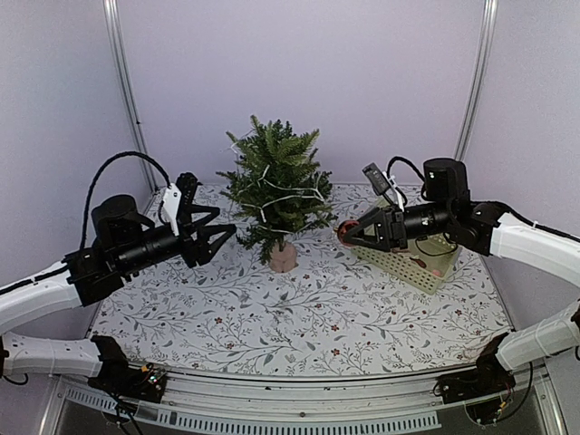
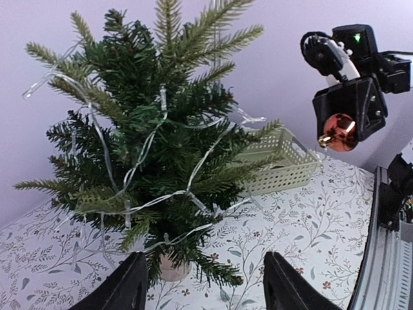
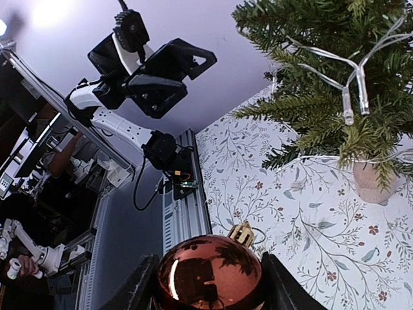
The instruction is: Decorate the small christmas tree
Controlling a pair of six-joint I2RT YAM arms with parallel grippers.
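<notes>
Right gripper half-closed around copper bauble

Items we record apart from the work itself:

1. Basket: pale green plastic, rectangular, with walls pierced in rows of small slots. It stands on the right half of the table, toward the back. We cannot make out what is inside.
2. Tablecloth: white, printed with grey-green leafy sprigs and small red flowers. It covers the whole tabletop.
3. Backdrop: plain lilac panels behind and to both sides of the table.
4. Two metal uprights, one at each back corner, leaning slightly outward.
5. Aluminium rail: runs along the near edge, with a slotted strip beneath it.
</notes>
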